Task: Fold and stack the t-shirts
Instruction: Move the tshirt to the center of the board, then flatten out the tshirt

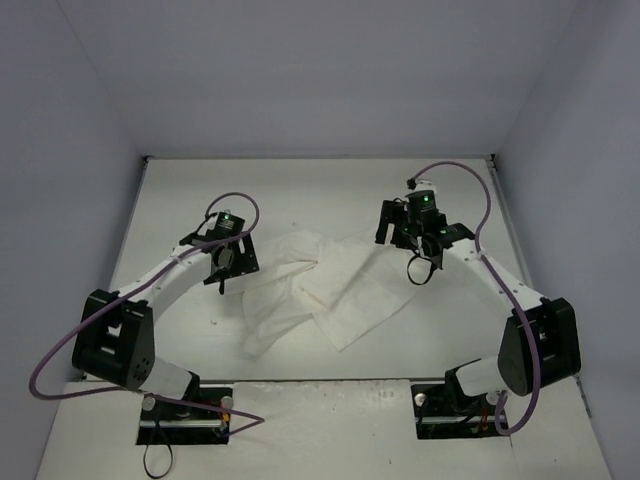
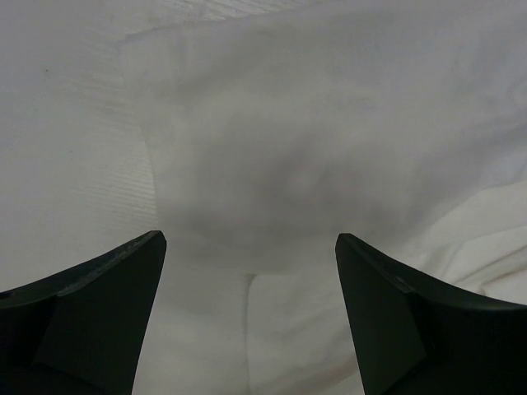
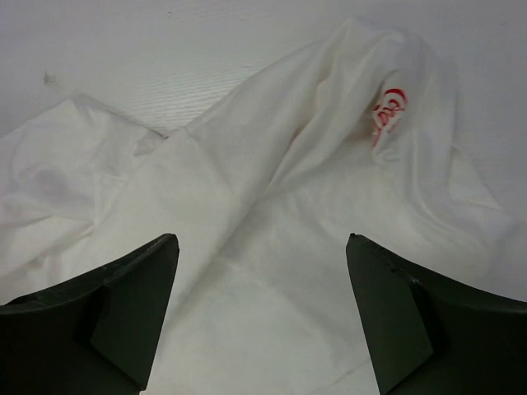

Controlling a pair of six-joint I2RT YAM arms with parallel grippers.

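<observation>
1. Black fingers of the left gripper (image 2: 249, 239) stand apart, empty, with the crumpled t-shirt (image 1: 300, 295) just below them.
2. Empty too, the right gripper (image 3: 261, 239) gapes above it; pinching here could catch several layers and bunch the cloth.

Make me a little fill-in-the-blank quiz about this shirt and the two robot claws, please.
1. The shirt lying on the table is ____ in colour.
2. The bit of print showing in one of its folds is ____.
3. The shirt is crumpled, not yet ____.
4. The left gripper and the right gripper are both ____, holding nothing.

Missing words: white; red; folded; open.
</observation>
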